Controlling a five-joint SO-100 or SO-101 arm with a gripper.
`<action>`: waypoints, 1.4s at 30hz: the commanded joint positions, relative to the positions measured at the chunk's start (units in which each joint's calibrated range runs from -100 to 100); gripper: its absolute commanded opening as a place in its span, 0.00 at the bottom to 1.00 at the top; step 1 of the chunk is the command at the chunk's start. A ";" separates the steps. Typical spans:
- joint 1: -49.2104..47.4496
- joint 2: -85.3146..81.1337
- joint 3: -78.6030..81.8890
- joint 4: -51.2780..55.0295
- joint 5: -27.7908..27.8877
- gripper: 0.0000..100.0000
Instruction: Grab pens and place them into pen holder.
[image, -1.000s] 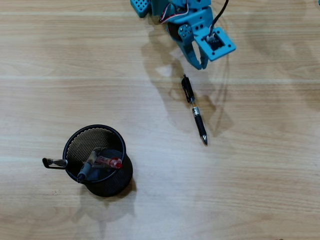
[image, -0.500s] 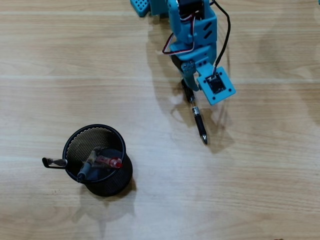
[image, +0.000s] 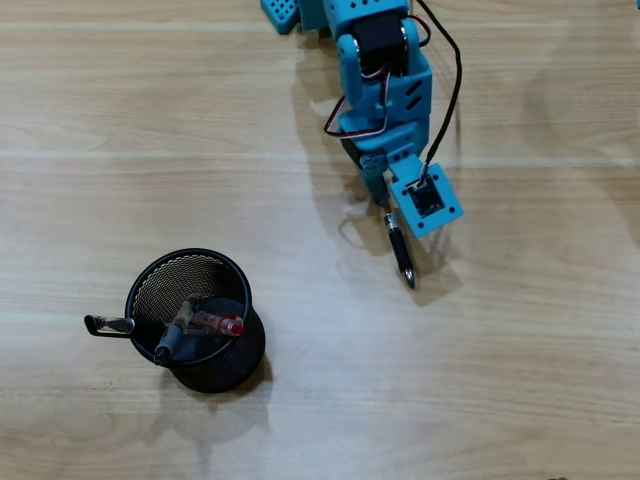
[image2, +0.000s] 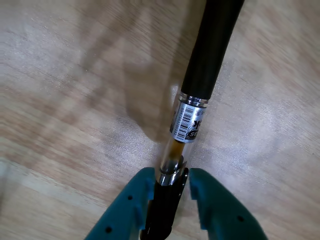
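A black pen (image: 402, 255) lies on the wooden table, its tip toward the lower right in the overhead view. My blue gripper (image: 384, 192) is down over the pen's upper, clip end. In the wrist view the gripper (image2: 170, 176) straddles the black pen (image2: 207, 65): the left finger touches it, and a thin gap shows at the right finger (image2: 210, 200). The black mesh pen holder (image: 238, 352) stands at the lower left. It holds a red and clear pen (image: 215, 323), a black-capped pen (image: 168, 345) and a grey-ended pen (image: 108, 325) that sticks out left.
The arm's blue base (image: 285, 12) sits at the top edge of the overhead view, and a black cable (image: 455, 80) loops along the arm's right side. The wrist camera mount (image: 428, 200) overhangs the pen.
The arm has swung down and forward from the top of the table onto the black pen's upper end. The pen and the holder have not moved.
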 joint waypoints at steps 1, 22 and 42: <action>0.50 -0.19 -2.20 0.29 -0.08 0.12; 0.50 -0.02 1.95 -0.23 -0.08 0.12; -0.13 9.22 -6.44 0.12 -0.13 0.03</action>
